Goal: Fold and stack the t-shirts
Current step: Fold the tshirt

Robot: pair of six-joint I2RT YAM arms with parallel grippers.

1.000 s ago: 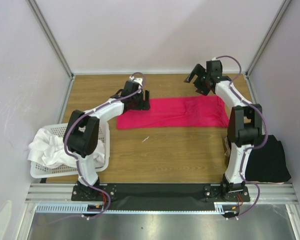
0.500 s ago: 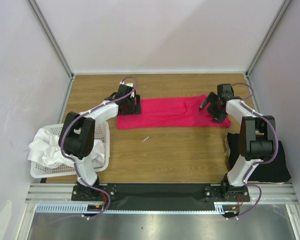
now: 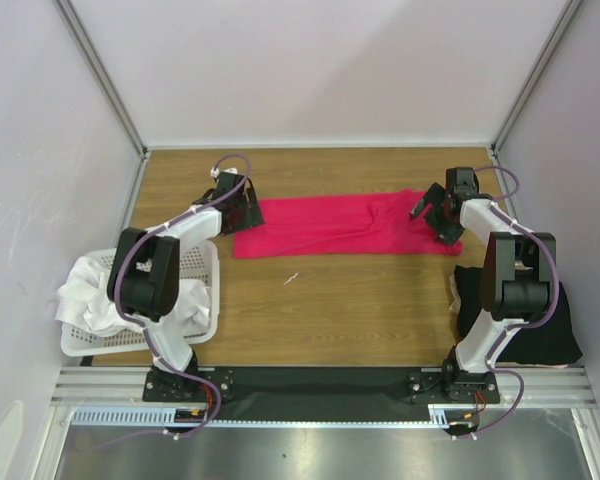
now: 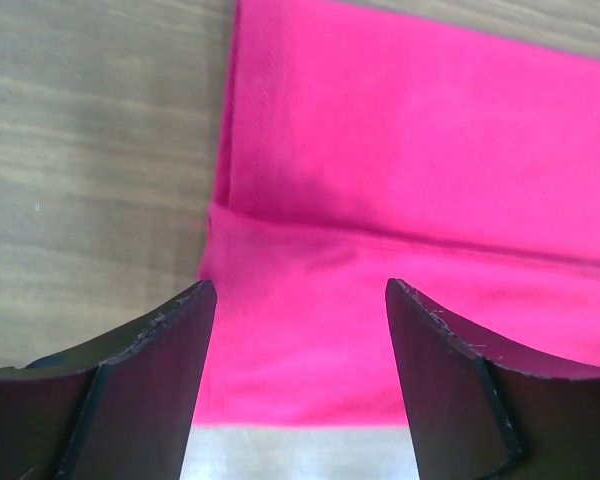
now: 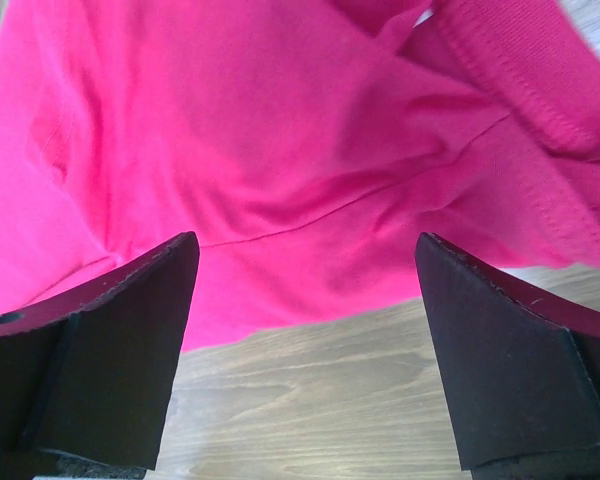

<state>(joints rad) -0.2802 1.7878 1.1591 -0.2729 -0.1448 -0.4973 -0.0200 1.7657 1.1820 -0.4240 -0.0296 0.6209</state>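
Note:
The crimson-pink t-shirt (image 3: 345,225) lies folded into a long band across the far half of the table. My left gripper (image 3: 242,208) is open and low over the shirt's left end, with the folded edge (image 4: 400,180) between its fingers (image 4: 150,370). My right gripper (image 3: 432,215) is open and low over the right end, where the neck region (image 5: 280,130) fills its view. My right fingers (image 5: 110,340) straddle the shirt's near edge and bare wood. A black t-shirt (image 3: 525,315) lies at the right front. White shirts (image 3: 100,300) are heaped in the basket.
The white perforated basket (image 3: 208,290) stands at the left front beside my left arm's base. A small pale scrap (image 3: 292,277) lies on the wood in front of the pink shirt. Walls with metal posts enclose the table on three sides.
My left gripper has slid left to the shirt's left end. My right gripper has come down from beyond the shirt's far edge onto the shirt's right end.

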